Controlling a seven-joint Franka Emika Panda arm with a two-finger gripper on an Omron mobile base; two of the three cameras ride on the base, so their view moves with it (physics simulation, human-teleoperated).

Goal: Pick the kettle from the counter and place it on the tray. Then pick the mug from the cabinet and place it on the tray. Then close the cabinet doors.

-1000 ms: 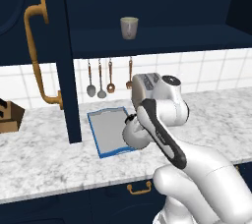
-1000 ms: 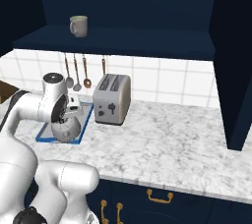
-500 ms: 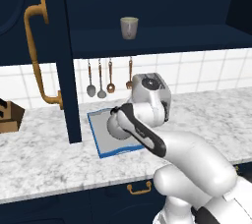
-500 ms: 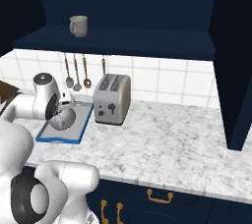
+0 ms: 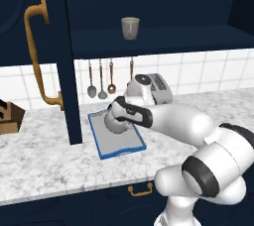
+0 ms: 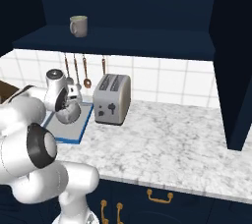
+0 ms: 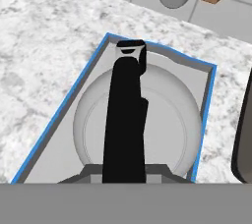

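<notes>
L base view: arm reaches left over the tray, which lies flat on the counter just right of the open cabinet door. Kettle sits under the wrist, over the tray's far half; whether its base touches the tray surface, can't tell. Mug upright on cabinet shelf, above and slightly right of tray. Utensils hang on the tiles behind.

R base view: kettle low over tray, toaster just right of tray, apart from it. Mug far left on the shelf.

Hand view: looking straight down on kettle dome, black handle runs up the centre. Gripper fingertips hidden at frame bottom; jaws narrow, judged clamped on the handle. Kettle body lies inside the blue rim, closer to the right rim.

Step in hand (judgement): setting kettle on tray. Do well: lower straight, keep level, confirm base seated before release, open fully, lift vertically so handle isn't dragged. Leave tray space for mug. Mind toaster on retreat.
</notes>
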